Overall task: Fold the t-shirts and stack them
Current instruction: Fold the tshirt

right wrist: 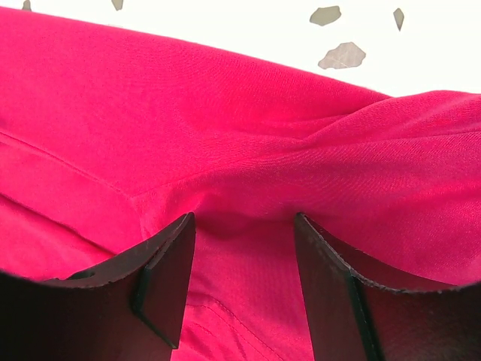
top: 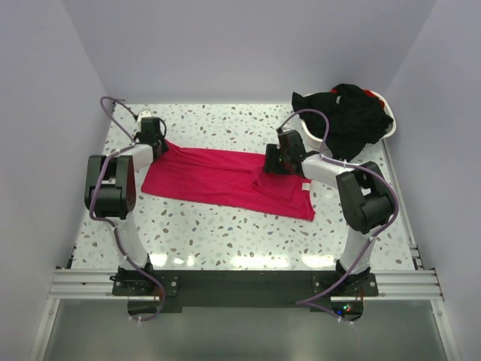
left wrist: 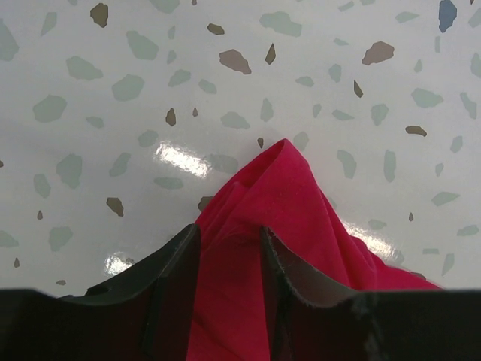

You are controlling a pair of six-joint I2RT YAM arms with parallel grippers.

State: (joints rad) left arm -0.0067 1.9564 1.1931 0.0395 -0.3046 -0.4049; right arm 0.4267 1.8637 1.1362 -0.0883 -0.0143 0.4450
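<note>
**Desk** [top: 210, 233]: white, speckled with grey and brown chips; carries everything listed.

**Basket** [top: 388, 114]: white plastic, at the far right corner of the desk, just beyond the right arm. It is heaped with black t-shirts [top: 353, 120] that spill over its rim. It stands apart from the spread garment.

**Left hand** [left wrist: 229, 233]: at the far left of the desk, on the garment's far left corner. Its fingers are drawn in on a bunch of red cloth that fills the gap and touches both. Beyond the fingertips the cloth rises to a tented peak.

**Right hand** [right wrist: 244, 222]: at the garment's far edge, right of centre. It stands moderately parted, with red cloth lying loose between the fingers and creases running into the gap.

**Red t-shirt** [top: 218, 177]: lies mid-desk between the two arms, mostly flat. Its long axis runs left to right, slanting from the far left corner down to the near right. A folded flap lies near the right end. The collar cannot be made out.
</note>
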